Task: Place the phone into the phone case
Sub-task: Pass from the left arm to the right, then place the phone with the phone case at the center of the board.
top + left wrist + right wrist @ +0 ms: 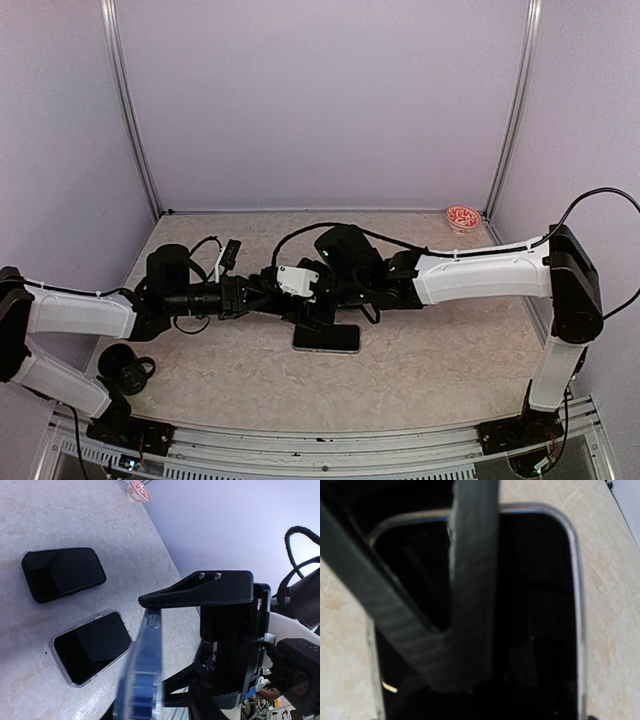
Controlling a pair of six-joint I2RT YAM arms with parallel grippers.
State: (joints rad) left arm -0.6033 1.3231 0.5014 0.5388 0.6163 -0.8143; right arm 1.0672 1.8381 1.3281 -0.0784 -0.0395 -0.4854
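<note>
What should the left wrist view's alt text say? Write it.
Two dark slabs lie flat and apart on a marbled table: an all-black slab upper left, a clear-rimmed slab below it. A black finger and a blurred blue strip fill the foreground.

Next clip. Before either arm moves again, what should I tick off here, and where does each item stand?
1. Phone up off the table: ok.
2. Phone between the right gripper's fingers: ok, the phone fills the right wrist view.
3. Right grip on the phone: cannot tell, blurred.
4. Case found: cannot tell; a black slab lies apart from the phone and may be it.
5. Left gripper load: cannot tell; a blurred blue strip crosses its view.
6. Arms clear of each other: cannot tell; the wrists overlap in the top view.
</note>
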